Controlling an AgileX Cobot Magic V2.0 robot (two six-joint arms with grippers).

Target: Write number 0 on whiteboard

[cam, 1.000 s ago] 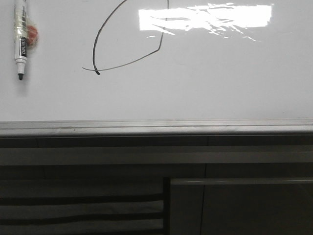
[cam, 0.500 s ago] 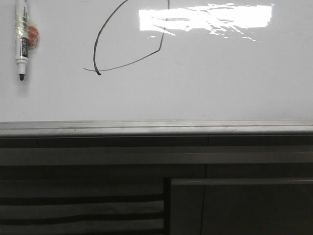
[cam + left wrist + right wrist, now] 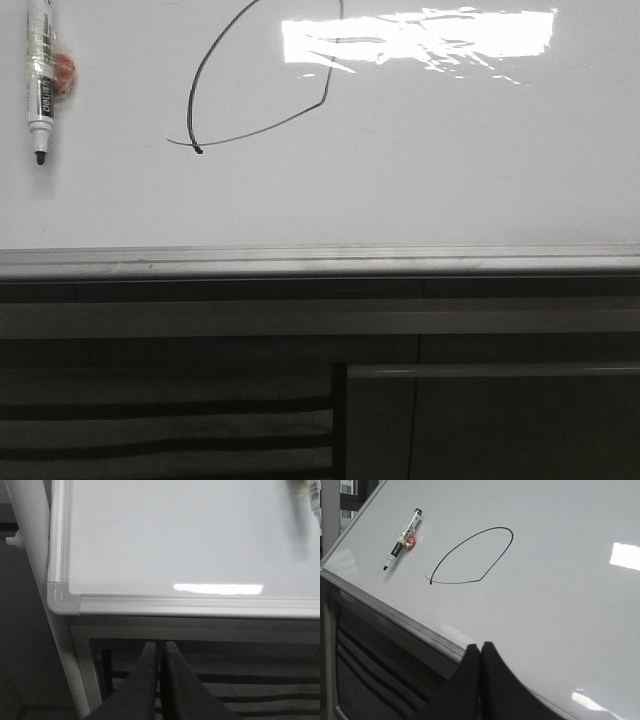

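Note:
The whiteboard (image 3: 420, 180) is glossy white with glare and a silver bottom rail. The number 0 (image 3: 262, 128) is a thin black lopsided loop with a pointed corner and an end dot; its top is cut off in the front view, and it shows whole in the right wrist view (image 3: 470, 581). A black-and-white marker (image 3: 40, 80) lies on the board at the far left, also in the right wrist view (image 3: 402, 538). My left gripper (image 3: 160, 645) is shut and empty below the board's corner. My right gripper (image 3: 481, 646) is shut and empty at the board's bottom rail.
Below the rail (image 3: 320, 262) are dark grey cabinet panels (image 3: 490, 420) with horizontal slots at the left (image 3: 160, 430). The board's left frame corner (image 3: 59, 594) shows in the left wrist view. Neither arm shows in the front view.
The front view has shifted very slightly; the marker and the drawn loop sit a few pixels to the left. Nothing else has moved.

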